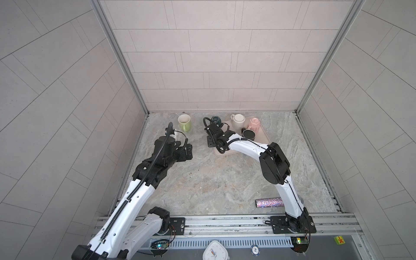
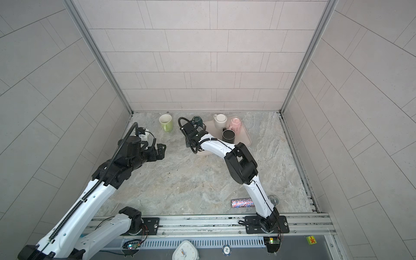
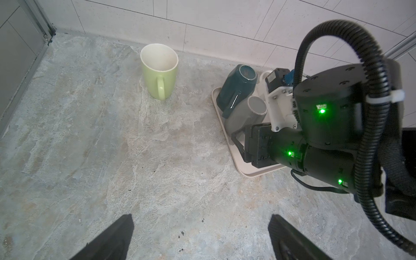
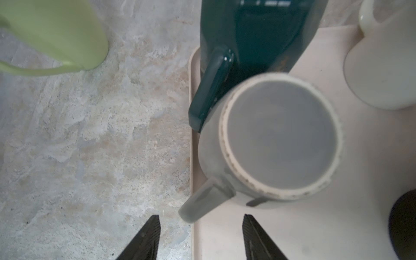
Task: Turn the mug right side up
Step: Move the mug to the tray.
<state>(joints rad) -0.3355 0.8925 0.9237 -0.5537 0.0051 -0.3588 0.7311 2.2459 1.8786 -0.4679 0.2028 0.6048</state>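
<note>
Right wrist view: upside-down teal mug (image 4: 258,33) touches upside-down grey mug (image 4: 279,135).

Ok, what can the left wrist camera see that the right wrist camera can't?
Only the left wrist view shows the tiled wall, the left gripper standing open, and the open top of the green mug. Only the right wrist view shows the edge of the black mug. Both show the green mug, the upside-down teal mug, the grey mug with its base up, and the tray.
</note>
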